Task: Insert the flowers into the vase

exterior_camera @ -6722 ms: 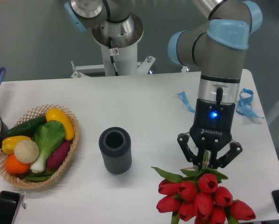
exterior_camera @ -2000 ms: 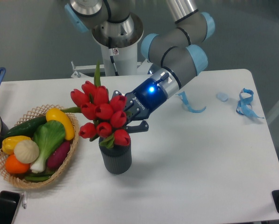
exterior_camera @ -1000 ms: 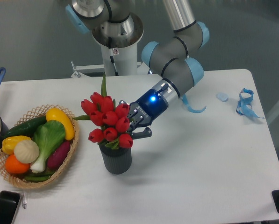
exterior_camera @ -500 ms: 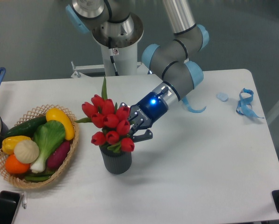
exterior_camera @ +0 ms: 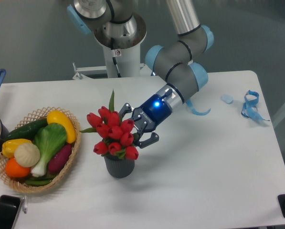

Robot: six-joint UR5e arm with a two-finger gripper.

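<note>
red tulip bunch (exterior_camera: 114, 134) in ribbed dark grey vase (exterior_camera: 119, 166) | hand (exterior_camera: 135, 125) spread beside blooms | wicker vegetable basket (exterior_camera: 72, 149) left | white counter (exterior_camera: 199, 176)

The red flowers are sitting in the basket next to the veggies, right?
Not quite. The camera view shows the red flowers in the dark vase, not in the basket. The basket with the veggies is beside the vase.

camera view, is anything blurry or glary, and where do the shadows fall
In the camera view the lighting is soft and even; the flowers, gripper and basket look fairly sharp, with no clear motion blur. The white table is bright but not blown out. A faint shadow lies right of the vase. A blue light glows on the wrist.
</note>
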